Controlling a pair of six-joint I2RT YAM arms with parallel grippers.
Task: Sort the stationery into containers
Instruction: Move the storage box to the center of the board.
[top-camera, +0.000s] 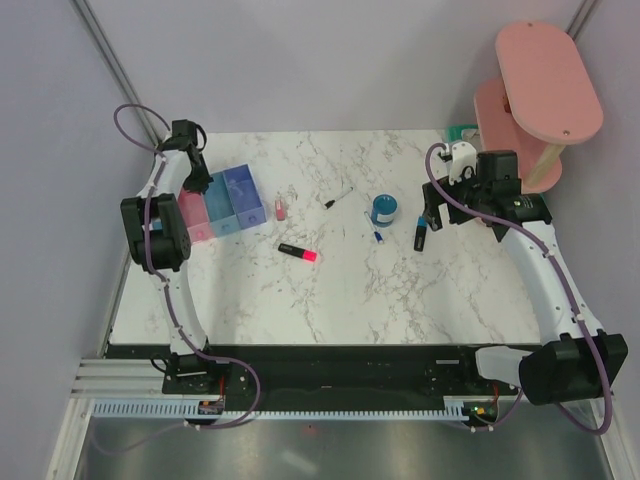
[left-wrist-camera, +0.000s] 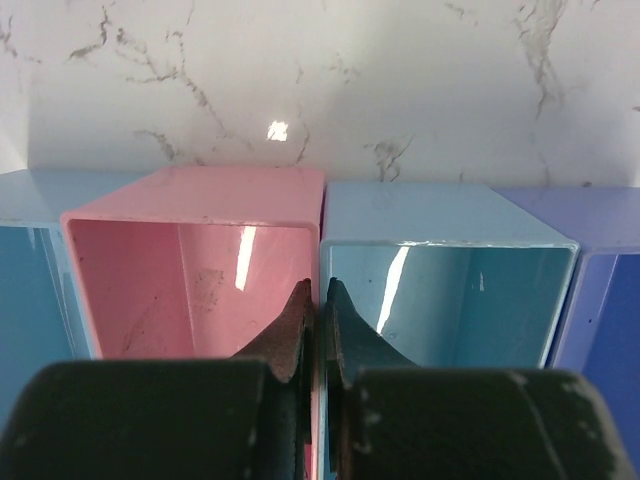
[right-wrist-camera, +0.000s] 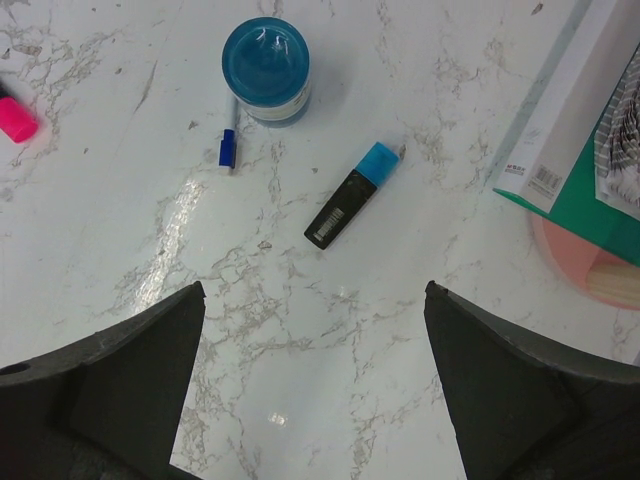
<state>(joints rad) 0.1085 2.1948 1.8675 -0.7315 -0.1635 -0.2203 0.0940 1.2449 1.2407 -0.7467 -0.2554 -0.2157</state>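
The row of joined trays (top-camera: 240, 195) lies at the table's far left. My left gripper (top-camera: 197, 187) is shut on the wall between the pink tray (left-wrist-camera: 190, 270) and the blue tray (left-wrist-camera: 450, 290), one fingertip (left-wrist-camera: 300, 305) in each. My right gripper (top-camera: 432, 210) is open and empty above the table, just short of a blue-ended black highlighter (right-wrist-camera: 352, 195). A round blue pot (right-wrist-camera: 266, 70) and a small blue pen piece (right-wrist-camera: 229, 146) lie beyond it. A pink-ended highlighter (top-camera: 298, 252), a pink eraser (top-camera: 281, 209) and a thin pen (top-camera: 338, 198) lie mid-table.
A pink two-tier shelf (top-camera: 545, 85) stands at the far right, with a green tray (right-wrist-camera: 585, 195) holding a booklet (right-wrist-camera: 560, 120) beside its base. Grey walls close in the back and left of the table.
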